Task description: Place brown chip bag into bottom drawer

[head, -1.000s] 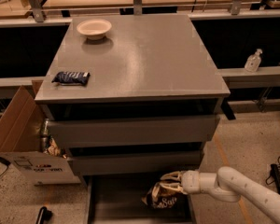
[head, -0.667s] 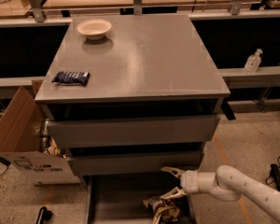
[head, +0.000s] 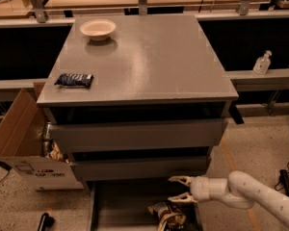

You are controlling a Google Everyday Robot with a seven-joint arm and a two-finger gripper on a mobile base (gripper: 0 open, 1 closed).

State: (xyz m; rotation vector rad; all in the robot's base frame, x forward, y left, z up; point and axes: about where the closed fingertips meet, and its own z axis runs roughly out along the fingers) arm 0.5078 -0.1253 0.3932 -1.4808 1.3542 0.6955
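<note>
The brown chip bag lies crumpled on the floor of the bottom drawer, at its right front, partly cut off by the lower edge of the view. The bottom drawer is pulled out from the grey cabinet. My gripper hovers just above and slightly behind the bag, over the drawer's right side. Its fingers are spread open and hold nothing. The white arm reaches in from the right.
The cabinet top carries a cream bowl at the back left and a small dark-blue wrapped bar at the left edge. An open cardboard box stands left of the cabinet. A bottle sits on a ledge at right.
The gripper let go of the brown chip bag, which dropped onto the drawer floor. The fingers then closed partway and the gripper rose slightly above the bag.
</note>
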